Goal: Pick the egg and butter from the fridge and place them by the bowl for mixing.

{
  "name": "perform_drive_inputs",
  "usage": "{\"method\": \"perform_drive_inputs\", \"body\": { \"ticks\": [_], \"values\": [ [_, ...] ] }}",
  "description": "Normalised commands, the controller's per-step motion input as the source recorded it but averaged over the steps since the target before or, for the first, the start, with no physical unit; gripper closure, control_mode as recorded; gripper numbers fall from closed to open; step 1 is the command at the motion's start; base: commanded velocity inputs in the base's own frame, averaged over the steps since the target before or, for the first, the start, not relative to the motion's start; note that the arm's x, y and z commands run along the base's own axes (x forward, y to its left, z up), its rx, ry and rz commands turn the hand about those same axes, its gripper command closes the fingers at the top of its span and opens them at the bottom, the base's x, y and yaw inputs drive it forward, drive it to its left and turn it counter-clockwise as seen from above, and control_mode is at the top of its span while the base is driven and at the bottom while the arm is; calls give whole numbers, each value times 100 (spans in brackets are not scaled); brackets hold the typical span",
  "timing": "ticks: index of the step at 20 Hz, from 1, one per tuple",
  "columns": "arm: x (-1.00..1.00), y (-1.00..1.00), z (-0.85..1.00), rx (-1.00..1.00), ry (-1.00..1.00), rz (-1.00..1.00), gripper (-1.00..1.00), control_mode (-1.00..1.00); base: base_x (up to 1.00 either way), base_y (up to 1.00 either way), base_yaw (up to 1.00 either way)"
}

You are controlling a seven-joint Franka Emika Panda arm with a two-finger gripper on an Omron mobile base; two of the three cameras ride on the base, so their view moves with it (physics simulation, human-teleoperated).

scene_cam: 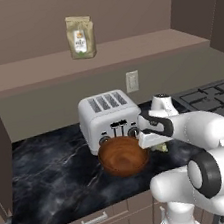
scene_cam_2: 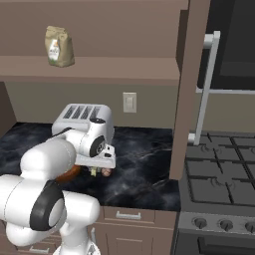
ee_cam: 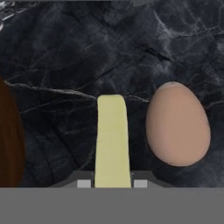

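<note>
Right now the jaws are clenched on the butter (ee_cam: pixel 112 142), stick pointing away in hand view, low over the black marble counter (scene_cam: pixel 46 168). Egg (ee_cam: pixel 177 124) lies just beside the butter on the counter, a narrow gap btwn them. Bowl (scene_cam: pixel 123 156) sits in front of the toaster (scene_cam: pixel 110 119), its rim just beside the butter's other side. Open counter past the egg twd the stove (scene_cam_2: pixel 219 174); counter's front edge is near.

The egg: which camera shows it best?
The hand view: the egg lies large and whole on the dark counter beside the butter. In the right base view it is a small lump under the hand.
</note>
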Motion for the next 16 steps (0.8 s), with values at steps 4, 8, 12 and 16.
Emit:
{"method": "perform_drive_inputs", "body": {
  "ticks": [4,8,12,16],
  "values": [
    [0,0,0,0,1,0,-100,-100,0,0,0],
    [0,0,0,0,0,0,-100,-100,0,0,0],
    [0,0,0,0,0,0,-100,-100,0,0,0],
    [-8,0,20,0,0,0,-100,-100,0,0,0]
  ]
}}
